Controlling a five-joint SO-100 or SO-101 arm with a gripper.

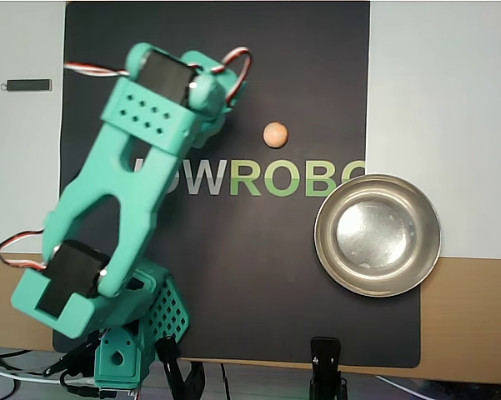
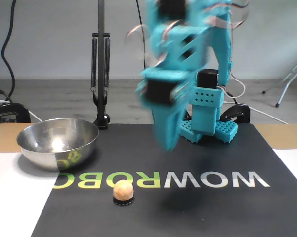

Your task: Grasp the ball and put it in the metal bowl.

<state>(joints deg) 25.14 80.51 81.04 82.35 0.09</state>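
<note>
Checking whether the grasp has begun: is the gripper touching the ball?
Apart. In the fixed view the blurred gripper hangs above the mat, with bare mat between it and the ball.

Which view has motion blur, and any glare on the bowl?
Fixed view: the arm and its jaws are smeared by motion blur, while the ball and mat lettering stay sharp. Overhead view: the arm looks crisp. The metal bowl shows a bright washed-out reflection in its bottom in the overhead view, and a small highlight inside it in the fixed view.
</note>
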